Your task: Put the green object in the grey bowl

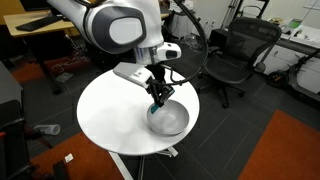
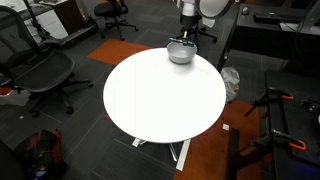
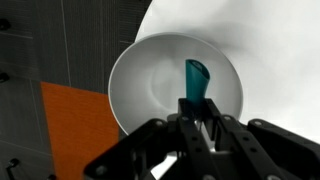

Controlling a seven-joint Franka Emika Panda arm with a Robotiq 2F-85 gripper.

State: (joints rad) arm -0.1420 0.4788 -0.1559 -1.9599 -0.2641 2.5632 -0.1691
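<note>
The arm (image 1: 120, 28) reaches steeply down, its tool (image 1: 157, 97) pointing downward and pinched on the green object (image 3: 196, 80).

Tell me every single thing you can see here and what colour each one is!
table: one, white, round, in the middle of the room.
grey bowl: one, light grey, on the table near its edge, under the end effector.
green object: one, teal-green, a small stick held over the bowl's hollow.
office chairs: at least two, black, on the floor around the table.
carpet patches: at least two, orange, on the dark floor beside the table.
robot arm: one, white, reaching over the table.
end effector: one, black, shut on the green object.
</note>
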